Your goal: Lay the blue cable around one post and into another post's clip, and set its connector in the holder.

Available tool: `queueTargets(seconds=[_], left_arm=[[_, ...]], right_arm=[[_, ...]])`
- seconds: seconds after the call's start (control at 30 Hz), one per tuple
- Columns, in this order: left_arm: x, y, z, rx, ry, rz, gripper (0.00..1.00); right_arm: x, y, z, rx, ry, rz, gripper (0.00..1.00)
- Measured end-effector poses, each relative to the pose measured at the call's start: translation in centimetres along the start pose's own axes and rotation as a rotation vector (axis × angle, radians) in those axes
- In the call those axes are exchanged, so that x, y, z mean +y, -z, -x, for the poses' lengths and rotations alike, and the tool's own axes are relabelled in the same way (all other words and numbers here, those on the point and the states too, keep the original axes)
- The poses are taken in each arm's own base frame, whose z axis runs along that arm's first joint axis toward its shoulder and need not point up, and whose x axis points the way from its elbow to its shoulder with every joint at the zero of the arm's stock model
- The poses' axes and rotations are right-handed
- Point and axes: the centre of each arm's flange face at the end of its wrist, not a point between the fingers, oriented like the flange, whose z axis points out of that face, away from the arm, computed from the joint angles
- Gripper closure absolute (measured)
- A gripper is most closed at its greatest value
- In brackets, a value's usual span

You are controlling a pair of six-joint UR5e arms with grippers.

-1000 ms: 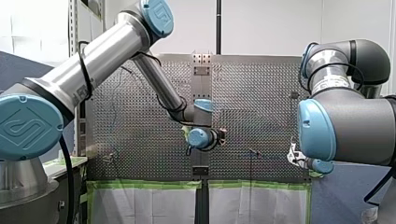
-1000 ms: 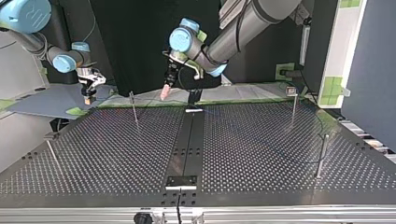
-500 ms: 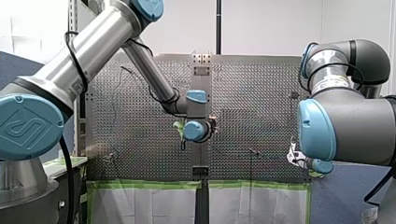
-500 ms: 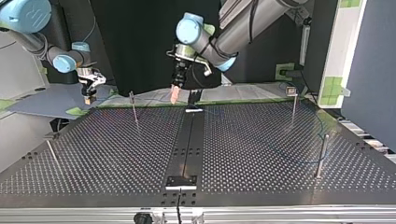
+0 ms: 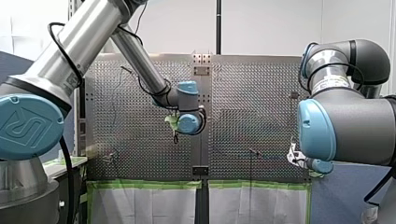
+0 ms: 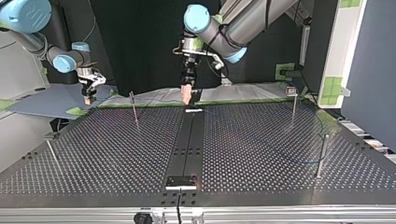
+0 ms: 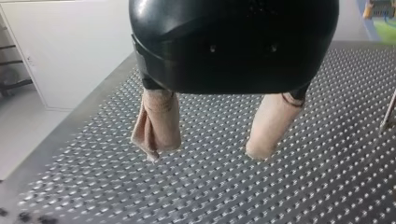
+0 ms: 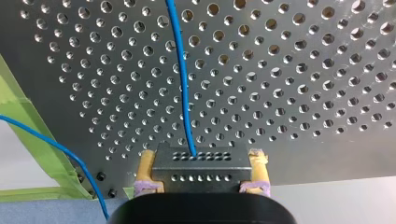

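front view: neither gripper's fingers can be read; top view: my left gripper (image 6: pixel 187 93) hangs above the table's (image 6: pixel 261 154) middle strip, my right gripper (image 6: pixel 88 95) beyond its edge at the view's left. left wrist view: my beige fingers (image 7: pixel 156 126) stand wide apart, empty. right wrist view: my yellow pads (image 8: pixel 145 165) clamp the black connector (image 8: pixel 201 163) by its sides, and the blue cable (image 8: pixel 182 79) leaves it across the table, judged thin, light and limp, so the rigid connector is the sound hold.
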Motion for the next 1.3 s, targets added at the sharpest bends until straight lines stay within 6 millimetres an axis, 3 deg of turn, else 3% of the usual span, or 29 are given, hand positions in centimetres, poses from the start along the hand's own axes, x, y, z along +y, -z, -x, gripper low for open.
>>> queueTargets(seconds=[0.2, 0.83, 1.3], left_arm=[[1.3, 0.7, 1.9, -0.043, 0.046, 0.022, 0.0], [8.4, 0.2, 7.6, -0.209, 0.232, 0.027, 0.0], [13.2, 1.4, 10.8, -0.282, 0.324, -0.001, 0.0]], right_arm=[[0.0, 0.0, 0.0, 0.001, 0.0, 0.0, 1.0], [-0.1, 0.0, 0.1, 0.001, 0.0, -0.002, 1.0], [-0.2, 0.0, 0.1, 0.001, 0.001, -0.003, 1.0]])
